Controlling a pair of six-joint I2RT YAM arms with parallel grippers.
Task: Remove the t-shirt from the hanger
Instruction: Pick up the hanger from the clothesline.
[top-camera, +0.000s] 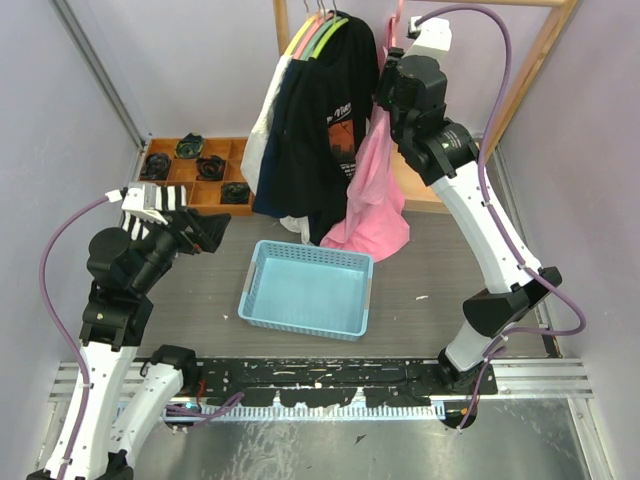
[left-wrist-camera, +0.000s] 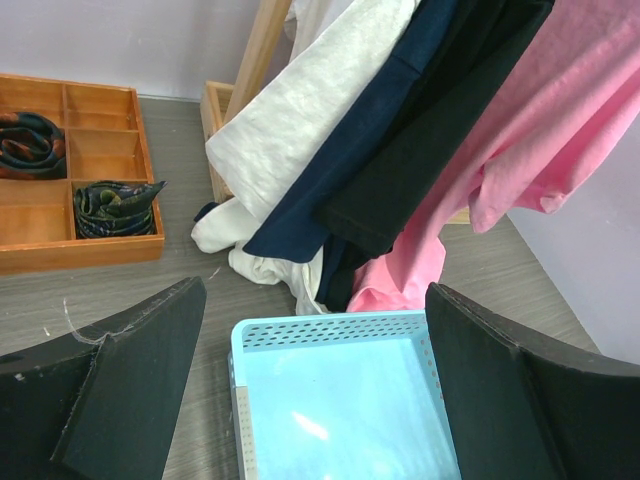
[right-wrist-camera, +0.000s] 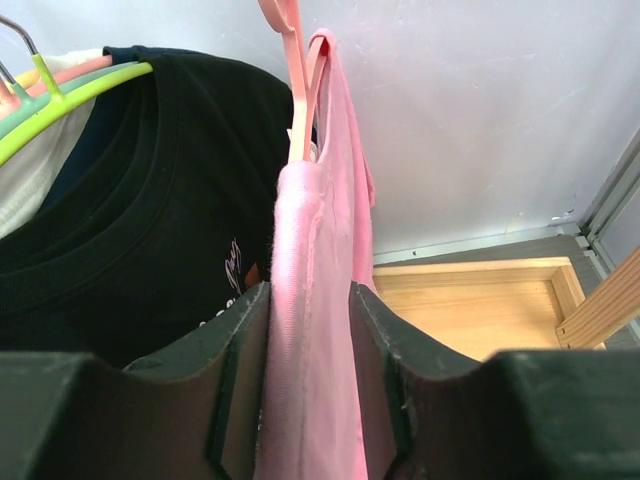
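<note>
A pink t-shirt (top-camera: 372, 190) hangs from a pink hanger (right-wrist-camera: 293, 60) on the wooden rack at the back, to the right of a black t-shirt (top-camera: 330, 110). My right gripper (right-wrist-camera: 310, 330) is high at the rack and closing on the pink t-shirt (right-wrist-camera: 312, 300) just below its collar; the fabric fills the gap between the pads. In the top view it sits by the shirt's shoulder (top-camera: 385, 95). My left gripper (left-wrist-camera: 315, 380) is open and empty, at mid height, left of the blue basket (left-wrist-camera: 340, 400) in the top view (top-camera: 205, 232). The pink shirt's hem (left-wrist-camera: 520, 150) shows ahead.
White (left-wrist-camera: 310, 110), navy (left-wrist-camera: 370, 150) and black shirts hang on green and yellow hangers (right-wrist-camera: 70, 95). A light blue basket (top-camera: 307, 290) sits mid-table. A wooden tray (top-camera: 195, 170) with rolled dark items is at back left. Rack posts (top-camera: 530, 70) stand at right.
</note>
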